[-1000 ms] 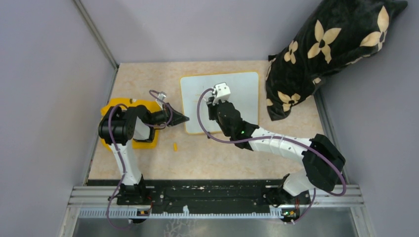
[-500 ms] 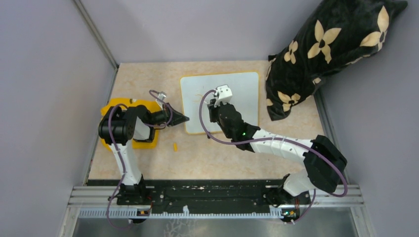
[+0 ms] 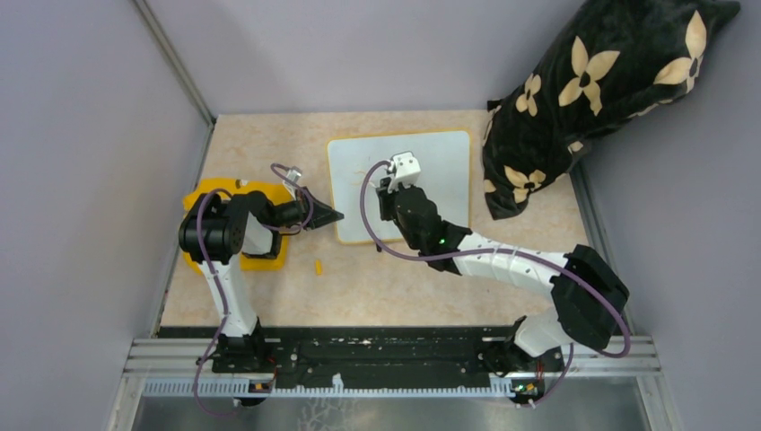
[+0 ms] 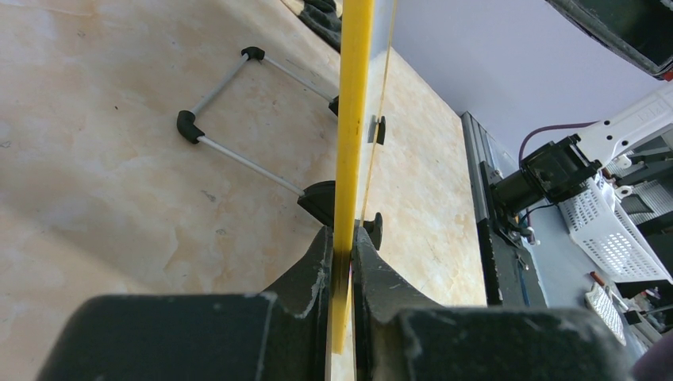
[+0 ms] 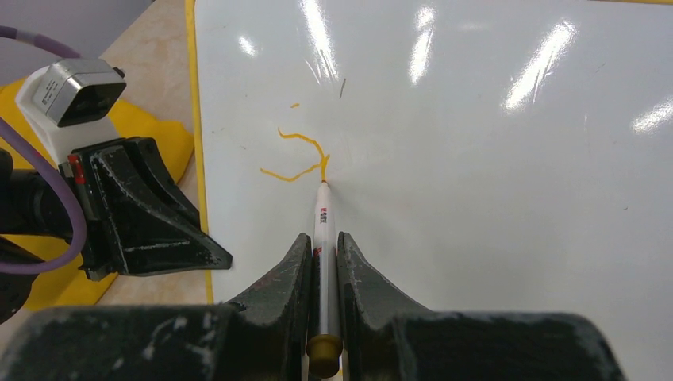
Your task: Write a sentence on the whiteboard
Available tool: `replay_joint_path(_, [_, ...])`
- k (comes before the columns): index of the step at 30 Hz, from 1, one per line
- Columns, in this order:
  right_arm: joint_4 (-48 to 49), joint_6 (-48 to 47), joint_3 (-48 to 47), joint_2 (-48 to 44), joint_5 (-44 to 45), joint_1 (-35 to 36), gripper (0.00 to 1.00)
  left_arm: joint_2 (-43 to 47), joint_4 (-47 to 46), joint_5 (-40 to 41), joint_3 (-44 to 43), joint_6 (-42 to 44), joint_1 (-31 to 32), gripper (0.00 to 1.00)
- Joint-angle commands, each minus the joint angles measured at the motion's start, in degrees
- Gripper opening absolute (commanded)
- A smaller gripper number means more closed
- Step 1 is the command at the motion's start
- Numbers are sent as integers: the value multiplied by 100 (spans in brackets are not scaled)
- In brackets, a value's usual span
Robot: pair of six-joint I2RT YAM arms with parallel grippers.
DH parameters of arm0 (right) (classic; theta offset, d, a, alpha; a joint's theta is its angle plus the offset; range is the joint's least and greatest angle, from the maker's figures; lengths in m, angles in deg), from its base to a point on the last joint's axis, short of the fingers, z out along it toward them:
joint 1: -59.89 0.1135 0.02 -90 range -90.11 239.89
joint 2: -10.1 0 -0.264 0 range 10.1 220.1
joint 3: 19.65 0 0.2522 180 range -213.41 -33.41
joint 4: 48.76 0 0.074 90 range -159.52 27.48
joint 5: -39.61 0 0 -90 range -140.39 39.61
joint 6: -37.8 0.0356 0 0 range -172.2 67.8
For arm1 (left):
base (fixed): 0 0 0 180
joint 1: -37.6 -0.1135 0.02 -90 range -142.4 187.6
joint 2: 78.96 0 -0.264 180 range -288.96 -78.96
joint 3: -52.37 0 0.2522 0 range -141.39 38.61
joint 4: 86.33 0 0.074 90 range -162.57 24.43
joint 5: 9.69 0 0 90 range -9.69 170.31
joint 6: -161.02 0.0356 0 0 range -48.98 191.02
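The whiteboard [image 3: 444, 171] stands tilted up on the table, white with a yellow rim. My left gripper [image 3: 334, 216] is shut on its left rim; in the left wrist view the yellow rim [image 4: 353, 95] runs edge-on between the shut jaws of that gripper [image 4: 341, 246]. My right gripper [image 3: 388, 186] is over the board's left half, shut on a white marker [image 5: 321, 230]. The marker tip touches the whiteboard [image 5: 476, 198]. The sentence [image 5: 298, 155] shows only as a few short orange strokes at the tip. My left gripper [image 5: 151, 214] also shows beside the rim.
A yellow cloth [image 3: 208, 193] lies under my left arm. A small orange cap [image 3: 318, 266] lies on the table before the board. A black flowered pillow [image 3: 592, 90] leans at the back right. A wire stand with black feet [image 4: 238, 119] shows beside the rim.
My right gripper has shifted slightly over the board with the marker in it. The left arm and the board have not moved.
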Motion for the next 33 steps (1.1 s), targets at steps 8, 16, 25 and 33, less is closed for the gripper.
replay_joint_path(8, [85, -129, -399, 104, 213, -203, 0, -136, -1261, 22, -53, -18, 18, 0])
replay_joint_path(16, [97, -137, -391, 38, 250, -287, 0, -141, -1261, 17, -51, -21, 18, 0])
replay_joint_path(25, [131, -103, -236, -136, 304, -346, 0, -144, -1260, 7, -61, -41, 18, 0])
replay_joint_path(33, [89, -61, -97, -233, 319, -354, 0, -139, -1261, 13, -66, -39, 18, 0])
